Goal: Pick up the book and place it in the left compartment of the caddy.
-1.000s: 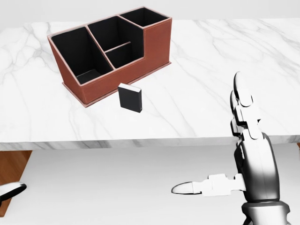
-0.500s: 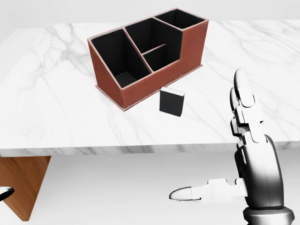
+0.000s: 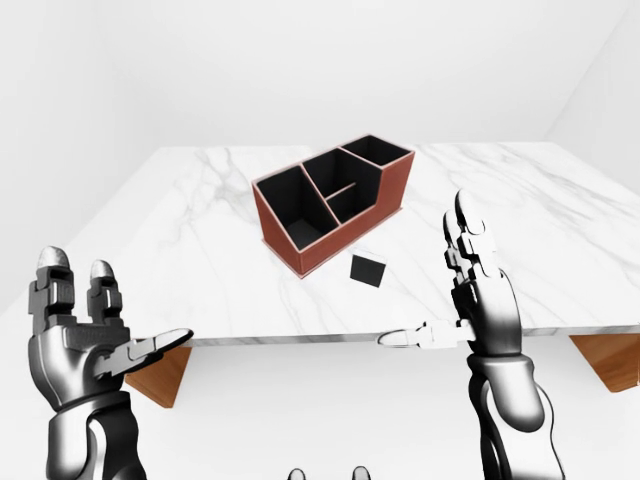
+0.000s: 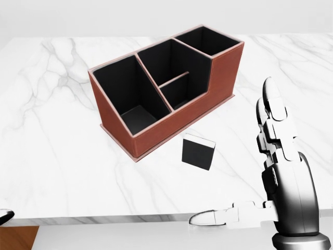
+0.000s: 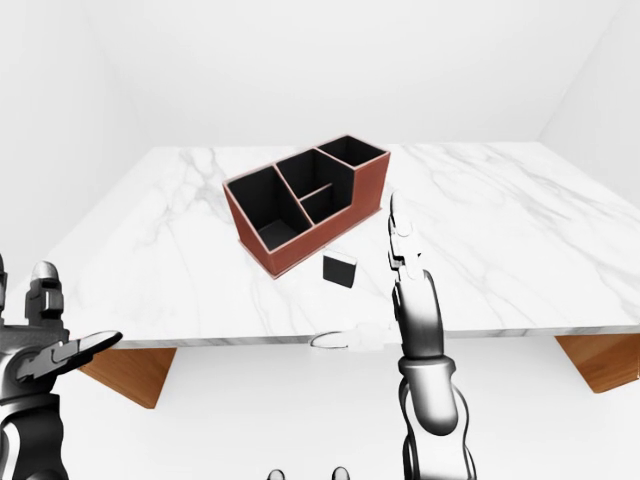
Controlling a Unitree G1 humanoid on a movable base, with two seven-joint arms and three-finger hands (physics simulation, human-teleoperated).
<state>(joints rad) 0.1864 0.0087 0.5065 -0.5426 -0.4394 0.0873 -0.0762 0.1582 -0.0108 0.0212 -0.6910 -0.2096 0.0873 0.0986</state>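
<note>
Marble table (image 4: 47, 156): book (image 4: 198, 151) just beside caddy (image 4: 156, 130); right hand (image 4: 276, 172), left hand (image 3: 85, 340) seemingly spread open, empty.

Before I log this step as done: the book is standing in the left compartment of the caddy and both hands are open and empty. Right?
Not quite. The book stands upright on the marble table, just outside the caddy; the head view shows the left compartment empty. Both the left hand and the right hand are open and empty.
</note>
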